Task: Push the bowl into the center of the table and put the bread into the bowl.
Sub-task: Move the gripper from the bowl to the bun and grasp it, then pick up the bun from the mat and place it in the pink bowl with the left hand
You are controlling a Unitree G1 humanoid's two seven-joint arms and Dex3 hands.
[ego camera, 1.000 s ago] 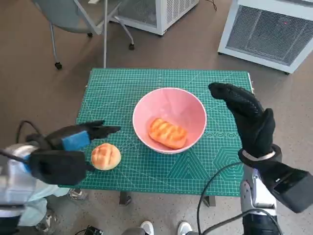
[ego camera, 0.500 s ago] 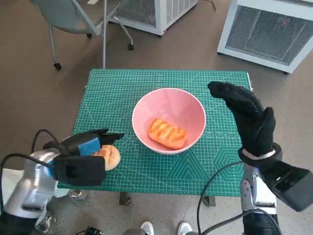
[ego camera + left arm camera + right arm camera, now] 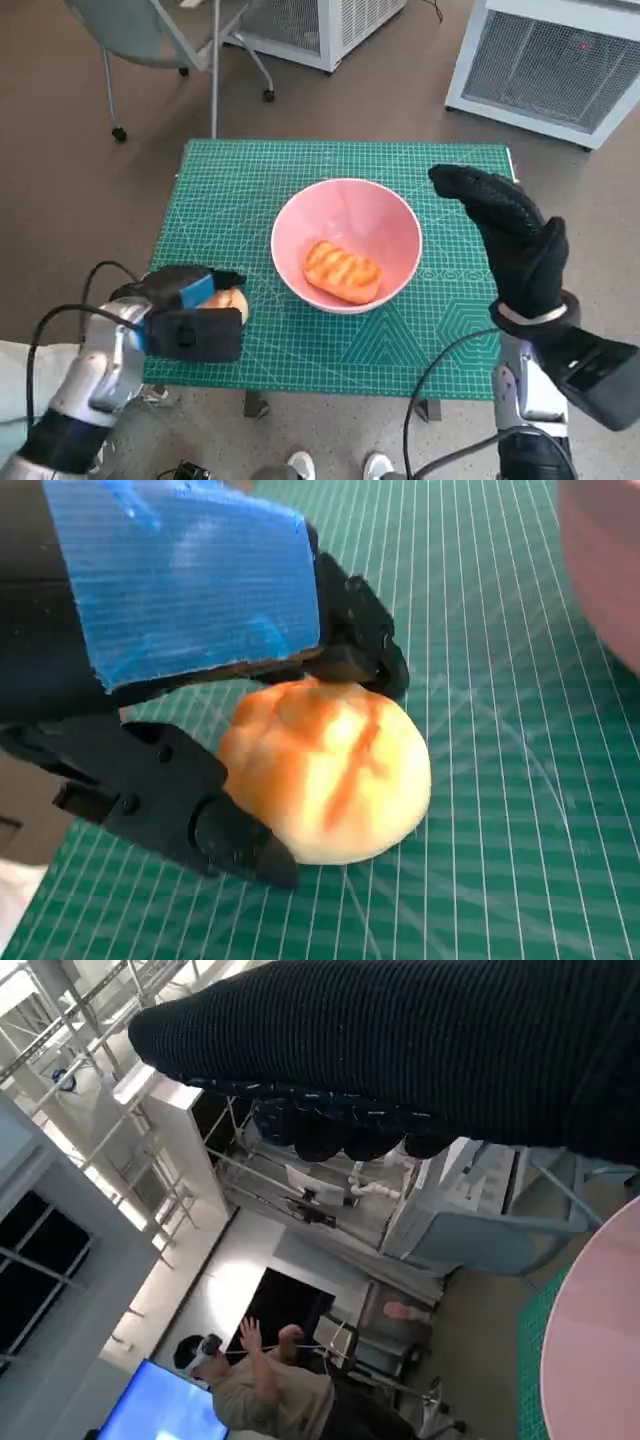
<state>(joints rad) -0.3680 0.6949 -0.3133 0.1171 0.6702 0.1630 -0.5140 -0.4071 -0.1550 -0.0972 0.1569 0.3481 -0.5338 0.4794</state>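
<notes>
Two bread pieces are present: a glazed loaf (image 3: 343, 271) lies inside the pink bowl (image 3: 380, 215) at the centre of the green mat (image 3: 250, 175), and a round bun (image 3: 229, 300) sits left of the bowl near the mat's near edge. Left hand (image 3: 185, 310) clasps the bun between its fingers (image 3: 240, 845). Right hand (image 3: 510, 240) hovers right of the bowl, fingers extended, empty.

No readable words for me anywhere. My green cutting mat (image 3: 250, 180) carries only white grid lines and printed geometric outlines, with a faint row of ruler marks beside the bowl too small to make out. The blue tape on my left hand (image 3: 180, 580) is blank. The glowing blue screen (image 3: 160, 1410) near the person in my right wrist view shows no legible characters, and the grey units on the floor bear no label I can read.
</notes>
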